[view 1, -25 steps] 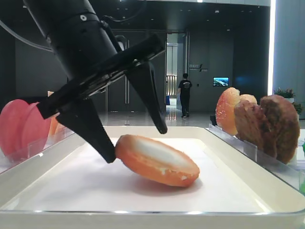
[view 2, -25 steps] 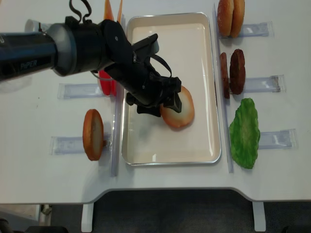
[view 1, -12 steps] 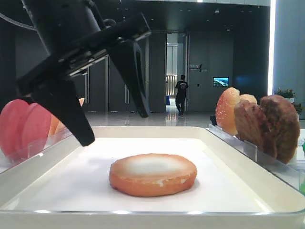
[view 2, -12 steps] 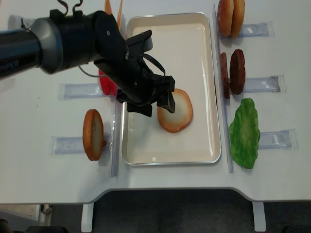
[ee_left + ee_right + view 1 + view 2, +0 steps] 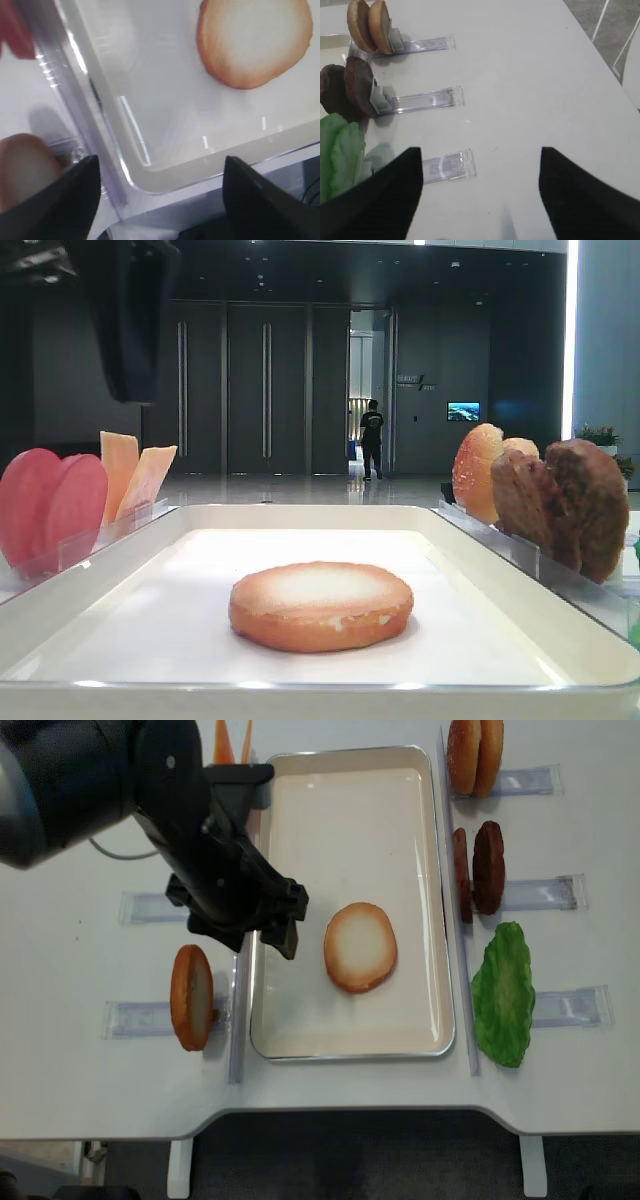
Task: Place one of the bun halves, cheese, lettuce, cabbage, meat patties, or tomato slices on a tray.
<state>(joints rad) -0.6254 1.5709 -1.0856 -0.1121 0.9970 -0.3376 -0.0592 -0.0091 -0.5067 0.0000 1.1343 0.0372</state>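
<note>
A bun half (image 5: pixel 360 947) lies flat, pale face up, on the floor of the white tray (image 5: pixel 350 830); the low view shows the bun half (image 5: pixel 320 605) alone there. My left gripper (image 5: pixel 243 932) hangs open and empty above the tray's left rim, apart from the bun. Its wrist view shows the left gripper (image 5: pixel 161 162) over the tray's corner (image 5: pixel 200 170), with the bun half (image 5: pixel 252 42) further in. The right gripper (image 5: pixel 480 150) is open over bare table, holding nothing.
Upright in clear holders: a bun half (image 5: pixel 190 997) left of the tray, tomato slices (image 5: pixel 50 505) and cheese (image 5: pixel 135 480) beyond it. On the right stand bun halves (image 5: pixel 475 755), meat patties (image 5: pixel 478 865) and lettuce (image 5: pixel 505 992).
The left gripper let go of the bun half, which dropped from tilted to flat on the tray. The gripper then rose and moved left to the tray's left rim.
</note>
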